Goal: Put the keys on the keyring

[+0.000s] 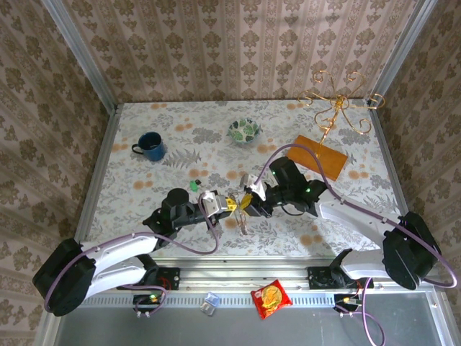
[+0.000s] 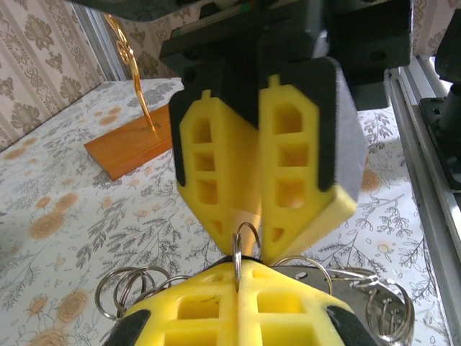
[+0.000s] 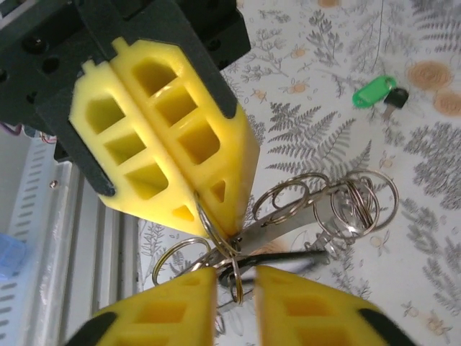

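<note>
The keys [image 1: 194, 185] lie on the table left of both grippers; their green head [image 3: 374, 92] and a dark key beside it show in the right wrist view. My left gripper [image 1: 230, 205] is shut on a silver split ring [image 2: 236, 254], which stands upright between its yellow tips [image 2: 239, 270]. That ring belongs to a hanging bunch with several more rings [image 3: 324, 205], a flat metal strip and a thin dark loop, the keyring [image 3: 288, 257]. My right gripper [image 1: 247, 202] meets the left tip to tip. Its jaws [image 3: 235, 277] stand slightly open with one ring hanging in the gap.
A blue mug [image 1: 150, 146] and a patterned bowl [image 1: 245, 130] stand at the back. A gold wire stand on an orange board [image 1: 320, 155] is at the back right. A red snack packet [image 1: 270, 298] lies on the near rail.
</note>
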Available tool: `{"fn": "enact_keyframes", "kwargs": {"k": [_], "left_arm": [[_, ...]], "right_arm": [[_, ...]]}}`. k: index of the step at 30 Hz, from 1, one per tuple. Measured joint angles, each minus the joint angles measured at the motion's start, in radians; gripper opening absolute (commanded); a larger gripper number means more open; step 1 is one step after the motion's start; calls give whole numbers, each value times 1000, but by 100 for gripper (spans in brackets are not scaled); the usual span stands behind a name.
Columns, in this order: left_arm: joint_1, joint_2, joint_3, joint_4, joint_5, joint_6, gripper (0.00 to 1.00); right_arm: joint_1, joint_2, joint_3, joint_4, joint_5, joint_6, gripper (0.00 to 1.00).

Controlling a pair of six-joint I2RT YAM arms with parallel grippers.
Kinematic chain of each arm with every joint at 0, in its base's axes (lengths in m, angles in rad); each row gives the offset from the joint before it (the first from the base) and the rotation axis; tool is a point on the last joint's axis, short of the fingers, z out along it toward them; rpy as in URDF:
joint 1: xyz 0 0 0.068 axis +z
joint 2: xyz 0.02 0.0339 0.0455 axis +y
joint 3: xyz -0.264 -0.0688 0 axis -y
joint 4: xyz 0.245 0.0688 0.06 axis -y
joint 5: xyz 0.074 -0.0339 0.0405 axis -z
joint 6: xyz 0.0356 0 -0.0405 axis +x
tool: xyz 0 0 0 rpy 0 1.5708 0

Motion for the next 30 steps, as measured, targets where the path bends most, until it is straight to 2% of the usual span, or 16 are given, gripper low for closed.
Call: {"fn": "enact_keyframes", "kwargs": {"k": [3,7,22,30], "left_arm": [[0,0,0,17,0,-5,0],[0,2,0,24,5,-14,0],[0,30,0,50,56,-53,0],[1,43,0,48,71,-65,0]], "right_arm": [[0,-65,-43,54,0,2,32],[0,-113,-71,107,0,2,33],[0,-71,-71,151,-8,-11,26],[-8,-37,-62,135,-84,-55,4]]}}
